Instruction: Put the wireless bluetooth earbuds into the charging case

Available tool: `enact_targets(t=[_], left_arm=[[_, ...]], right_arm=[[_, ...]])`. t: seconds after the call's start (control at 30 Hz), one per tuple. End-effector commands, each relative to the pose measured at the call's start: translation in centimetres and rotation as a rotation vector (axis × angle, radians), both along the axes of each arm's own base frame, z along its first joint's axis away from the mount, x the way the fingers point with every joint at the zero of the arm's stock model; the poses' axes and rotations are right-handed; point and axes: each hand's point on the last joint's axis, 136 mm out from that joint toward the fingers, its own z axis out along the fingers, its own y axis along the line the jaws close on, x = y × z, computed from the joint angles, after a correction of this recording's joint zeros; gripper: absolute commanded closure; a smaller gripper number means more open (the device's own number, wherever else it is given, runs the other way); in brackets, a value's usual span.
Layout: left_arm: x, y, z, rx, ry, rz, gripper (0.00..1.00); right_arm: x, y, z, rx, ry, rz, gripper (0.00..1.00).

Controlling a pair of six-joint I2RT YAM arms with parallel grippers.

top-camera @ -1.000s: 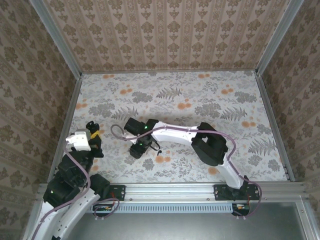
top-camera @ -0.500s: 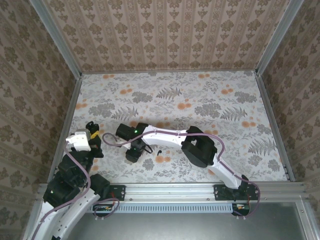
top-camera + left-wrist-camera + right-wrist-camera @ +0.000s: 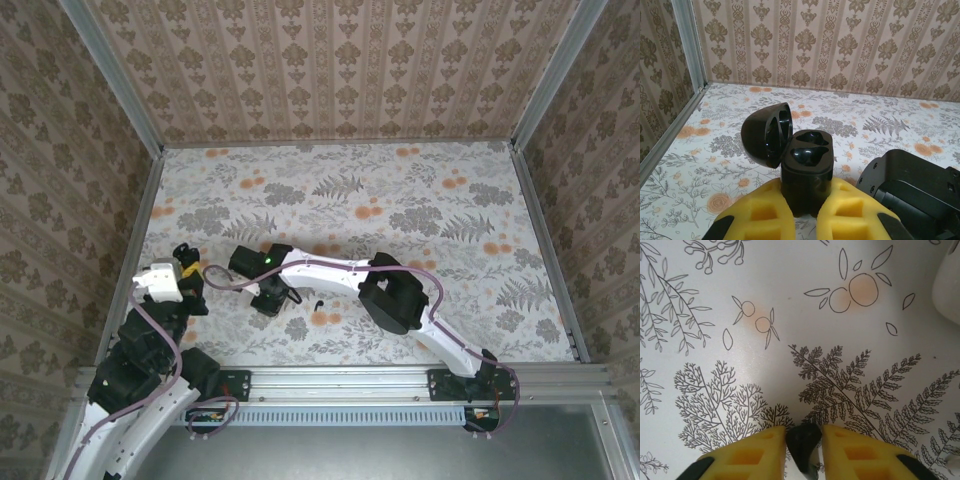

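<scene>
The black charging case (image 3: 806, 162) stands upright with its lid (image 3: 766, 134) swung open to the left and both sockets empty. My left gripper (image 3: 805, 202) is shut on the case's lower body. In the top view the left gripper (image 3: 188, 270) sits at the table's near left. My right gripper (image 3: 804, 440) is closing on a small black earbud (image 3: 803, 444) just above the flowered cloth. From the top view the right gripper (image 3: 271, 297) is a short way right of the left one. A second earbud (image 3: 318, 305) lies loose on the table to the right gripper's right.
The right arm's black wrist housing (image 3: 912, 185) stands close on the right of the case. The left arm's white part (image 3: 951, 285) edges into the right wrist view at the upper right. The left wall rail (image 3: 130, 260) runs close beside the left gripper. Open cloth lies toward the back and right.
My right gripper has moved down and is closing on the earbud. The loose earbud stays where it lay, and the left arm has not moved.
</scene>
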Motion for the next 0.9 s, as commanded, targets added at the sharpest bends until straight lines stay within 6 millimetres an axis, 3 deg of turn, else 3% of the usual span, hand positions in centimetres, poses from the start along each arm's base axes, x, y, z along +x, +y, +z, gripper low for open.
enact_targets(t=[0.0, 0.33, 0.47, 0.7, 0.87], left_arm=[[0.1, -0.4, -0.1, -0.022, 0.000, -0.011, 1.00], [0.9, -3.2, -0.3, -0.004, 0.036, -0.125, 1.00], [1.5, -5.2, -0.1, -0.030, 0.038, -0.201, 1.00], [2.6, -9.6, 0.1, -0.128, 0.006, -0.367, 1.00], [2.9, -12.6, 0.6, -0.162, -0.023, -0.497, 1.00]], right_arm=[[-0.3, -0.8, -0.6, -0.057, 0.010, -0.005, 0.79], [2.5, -2.1, 3.4, 0.086, 0.055, -0.202, 0.84], [4.6, -4.1, 6.4, 0.226, 0.094, -0.345, 0.85], [8.7, -10.0, 13.1, 0.519, 0.140, -0.592, 0.85], [9.0, -12.5, 18.4, 0.695, 0.122, -0.614, 0.84]])
